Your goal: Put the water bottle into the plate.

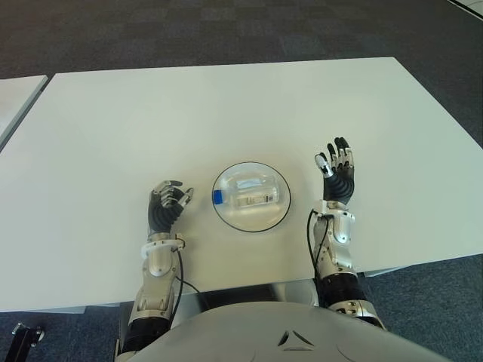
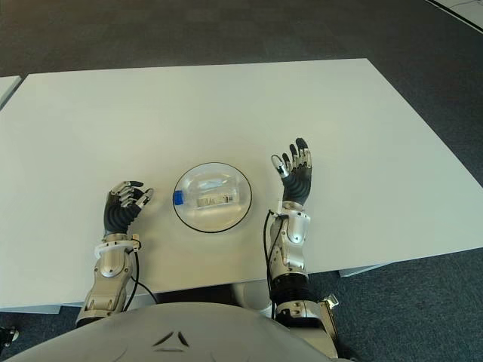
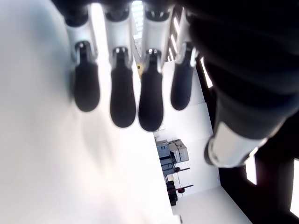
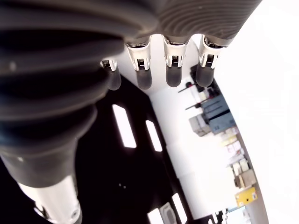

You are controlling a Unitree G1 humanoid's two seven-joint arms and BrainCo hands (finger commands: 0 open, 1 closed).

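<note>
I see the white table (image 1: 226,105) filling most of the head views, dark carpet beyond its far edge. On it, between my two hands, sits the round plate (image 1: 279,213), white w/ a dark rim. The water bottle (image 1: 253,192) is lying on its side inside the plate, fully within the rim. Its long axis runs left-right across the table, blue cap (image 1: 217,197) pointing toward the left hand, base toward the right hand. Bottle is clear, label faces up.

Right hand (image 1: 336,175) is just right of the plate, not touching it, palm facing inward, fingers (image 4: 174,77) extended and apart, holding nothing. Left hand (image 1: 167,204) is just left of the plate, near the cap end, fingers (image 3: 123,103) loosely bent, nothing in them. Can't tell whether the left hand contacts the tabletop.
</note>
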